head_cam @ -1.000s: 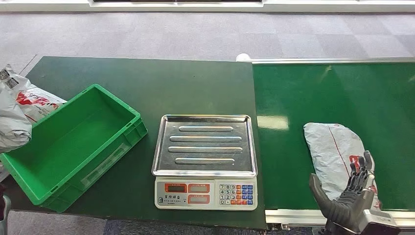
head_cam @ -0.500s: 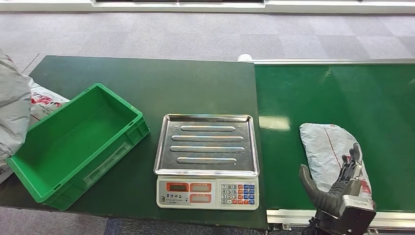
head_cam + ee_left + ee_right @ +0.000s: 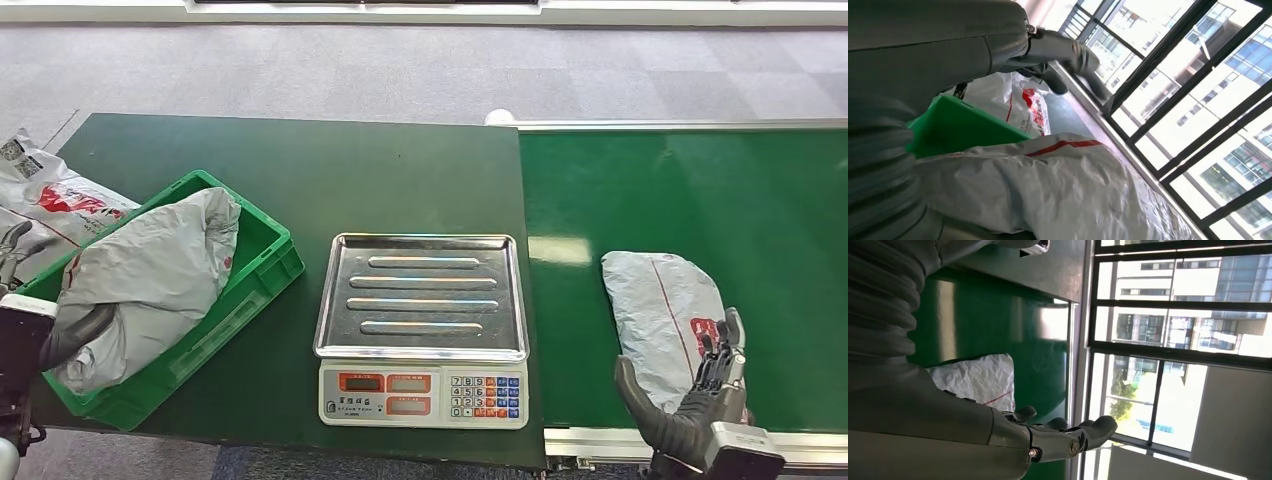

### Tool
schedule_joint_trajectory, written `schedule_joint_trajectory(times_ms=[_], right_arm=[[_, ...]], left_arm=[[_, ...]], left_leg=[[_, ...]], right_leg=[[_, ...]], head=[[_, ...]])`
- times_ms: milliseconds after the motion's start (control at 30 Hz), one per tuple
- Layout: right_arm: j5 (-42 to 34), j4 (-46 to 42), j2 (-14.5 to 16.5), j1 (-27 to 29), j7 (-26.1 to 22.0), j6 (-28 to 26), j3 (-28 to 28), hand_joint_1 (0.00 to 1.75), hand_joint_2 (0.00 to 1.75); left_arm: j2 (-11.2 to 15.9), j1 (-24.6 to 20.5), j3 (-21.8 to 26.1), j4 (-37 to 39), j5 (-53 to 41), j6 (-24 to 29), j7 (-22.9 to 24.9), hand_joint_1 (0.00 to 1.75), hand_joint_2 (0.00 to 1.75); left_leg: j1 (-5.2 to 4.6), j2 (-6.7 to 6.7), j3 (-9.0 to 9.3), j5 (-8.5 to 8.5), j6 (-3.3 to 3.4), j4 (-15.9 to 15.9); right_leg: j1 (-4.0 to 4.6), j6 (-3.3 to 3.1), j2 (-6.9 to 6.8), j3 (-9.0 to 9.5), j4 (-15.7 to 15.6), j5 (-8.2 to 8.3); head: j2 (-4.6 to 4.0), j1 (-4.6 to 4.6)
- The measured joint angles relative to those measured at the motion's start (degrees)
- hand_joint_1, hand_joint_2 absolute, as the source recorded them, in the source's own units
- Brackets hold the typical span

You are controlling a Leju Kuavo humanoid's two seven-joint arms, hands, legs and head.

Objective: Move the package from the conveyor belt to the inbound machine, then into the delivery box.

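Lying flat on the conveyor belt (image 3: 690, 180) at your four o'clock, the package (image 3: 662, 305) sits just ahead of your right hand (image 3: 700, 405), fingers spread for the grab. Your left hand (image 3: 25, 330), at nine o'clock, has released another grey bag (image 3: 150, 275) into the green delivery box (image 3: 255, 275).

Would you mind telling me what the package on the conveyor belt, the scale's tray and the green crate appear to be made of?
Package: probably thin grey plastic film, crinkled and faintly glossy. Scale tray: looks like stainless steel, with bright reflections and pressed ribs. Green crate: apparently rigid moulded plastic, with a uniform colour and a ribbed rim.
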Motion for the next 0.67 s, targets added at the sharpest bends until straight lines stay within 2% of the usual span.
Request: schedule_joint_trajectory(times_ms=[167, 400, 500, 667], right_arm=[[0.42, -0.83, -0.39, 0.83, -0.01, 0.63, 0.38, 0.0, 1.75], [1.77, -1.72, -0.44, 1.59, 0.45, 3.15, 0.39, 0.0, 1.75], [2.49, -2.02, -0.4, 1.73, 0.67, 4.36, 0.39, 0.0, 1.75], [3.07, -2.36, -0.27, 1.89, 0.75, 5.33, 0.39, 0.0, 1.75]], left_arm=[[0.61, 4.1, 0.66, -1.43, 1.0, 0.26, -0.5, 0.0, 1.75], [0.3, 7.61, 2.58, -3.41, 1.51, 0.23, -0.61, 0.0, 1.75], [-0.07, 8.66, 4.13, -4.19, 1.92, 0.57, -1.01, 0.0, 1.75], [-1.01, 8.93, 6.45, -4.84, 1.58, 4.1, -2.12, 0.0, 1.75]], left_leg=[[0.01, -0.03, 0.0, 0.0, 0.0, -0.01], [-0.01, -0.06, 0.04, 0.01, 0.01, -0.01], [0.0, -0.06, 0.04, 0.01, 0.01, -0.01], [0.0, -0.06, 0.04, 0.01, 0.0, -0.01]], right_leg=[[0.01, 0.01, -0.04, 0.04, 0.0, -0.03], [0.01, 0.01, -0.09, 0.1, 0.0, -0.02], [0.01, 0.01, -0.1, 0.1, 0.0, -0.02], [0.01, 0.01, -0.1, 0.1, 0.0, -0.02]], head=[[0.0, 0.01], [0.0, 0.0], [0.0, 0.01], [0.0, -0.01]])
